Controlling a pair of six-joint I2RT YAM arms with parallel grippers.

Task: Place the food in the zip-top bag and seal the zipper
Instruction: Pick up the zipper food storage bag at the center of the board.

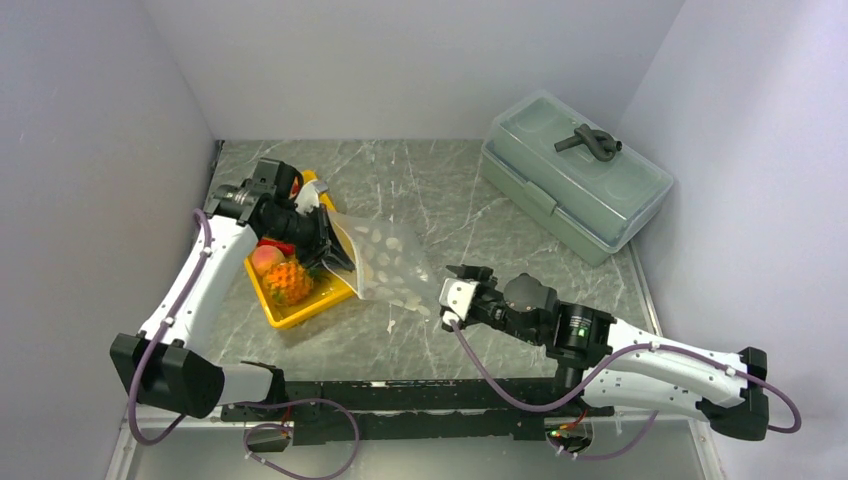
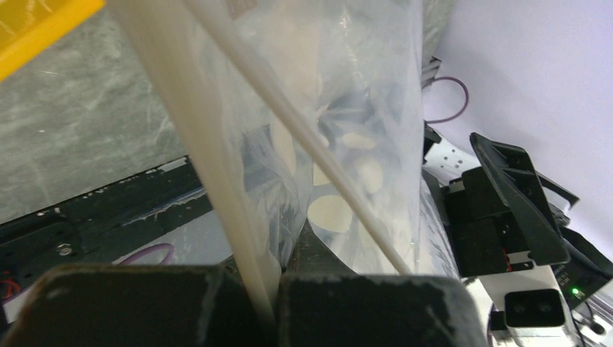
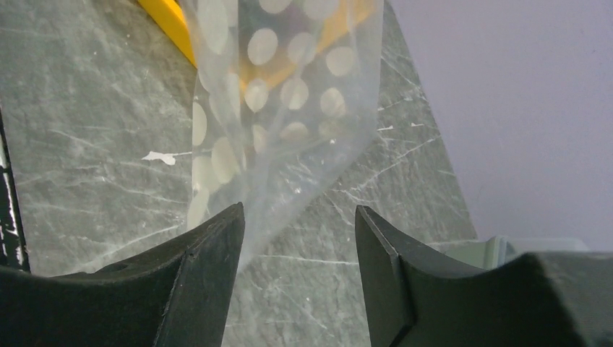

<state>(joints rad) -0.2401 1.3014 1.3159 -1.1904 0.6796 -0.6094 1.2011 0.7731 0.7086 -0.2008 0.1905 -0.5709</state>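
Top external: left gripper is over the yellow tray, jaws clamped on the zipper strip at the mouth of the zip-top bag. Bag stretches toward the right gripper. Its jaws stand apart, with the bag's end at the gap, not pinched. Pineapple and orange round fruit sit in the tray, outside the bag.

The left gripper hides the far end of the yellow tray, so a red piece of food shows only in part. Seen close from the left wrist, the zipper is blurred and runs off the top edge. From the right wrist, the zip-top bag is cut off there too.
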